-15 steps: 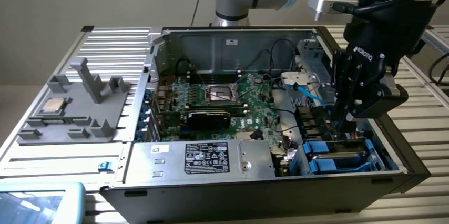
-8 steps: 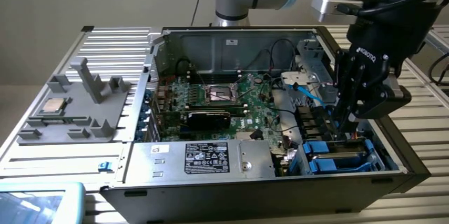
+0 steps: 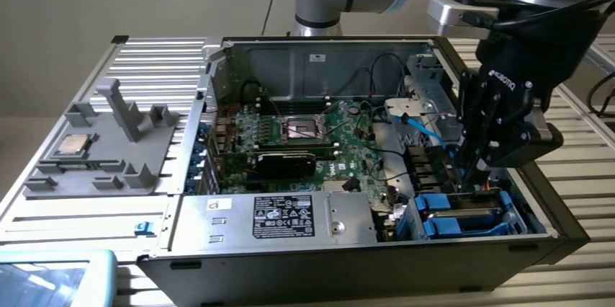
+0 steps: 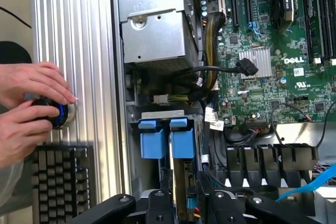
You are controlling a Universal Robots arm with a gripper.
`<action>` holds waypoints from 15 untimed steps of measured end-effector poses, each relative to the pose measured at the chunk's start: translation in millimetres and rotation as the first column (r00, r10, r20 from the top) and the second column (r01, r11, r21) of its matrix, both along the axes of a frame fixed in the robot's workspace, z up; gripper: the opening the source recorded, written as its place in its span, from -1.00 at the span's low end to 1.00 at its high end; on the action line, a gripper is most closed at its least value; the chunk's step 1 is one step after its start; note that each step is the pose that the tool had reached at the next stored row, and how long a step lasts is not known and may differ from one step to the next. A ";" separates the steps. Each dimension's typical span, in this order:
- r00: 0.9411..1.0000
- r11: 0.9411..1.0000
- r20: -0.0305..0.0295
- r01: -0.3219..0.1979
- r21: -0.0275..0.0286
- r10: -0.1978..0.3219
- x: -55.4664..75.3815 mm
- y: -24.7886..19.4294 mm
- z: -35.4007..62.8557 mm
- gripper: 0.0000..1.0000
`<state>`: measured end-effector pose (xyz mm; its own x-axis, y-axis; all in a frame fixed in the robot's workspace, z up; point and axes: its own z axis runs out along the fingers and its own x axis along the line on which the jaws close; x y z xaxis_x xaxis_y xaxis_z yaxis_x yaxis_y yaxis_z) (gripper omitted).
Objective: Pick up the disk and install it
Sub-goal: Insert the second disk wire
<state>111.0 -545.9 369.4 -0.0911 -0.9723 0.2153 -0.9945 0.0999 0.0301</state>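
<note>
The gripper (image 3: 477, 177), marked ROBOTIQ, hangs low over the drive bay in the open case (image 3: 384, 264); it is partly open. The disk (image 4: 181, 174) stands on edge in the bay, blue rails (image 4: 168, 137) up, right at the fingers. Beside it, a DELL motherboard (image 4: 273, 61). Two hands (image 4: 26, 106) grip a black knob (image 4: 52, 114).

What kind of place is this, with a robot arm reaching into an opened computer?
Probably a robotics lab or test bench, not a repair shop. An open computer case lies on a ribbed metal table, a grey fixture holds parts, and a person's hands work a round knob beside a keyboard.
</note>
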 end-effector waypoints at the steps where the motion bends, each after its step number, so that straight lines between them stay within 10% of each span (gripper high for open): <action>1: 1.000 1.000 0.000 0.000 0.003 0.000 0.0 -0.6 -0.2 -0.36; 15: 1.000 0.999 0.000 0.000 0.038 0.000 0.3 -2.2 -1.9 -0.55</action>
<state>111.3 -548.1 367.5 -0.0911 -0.9797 0.1784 -0.9946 0.0986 0.0338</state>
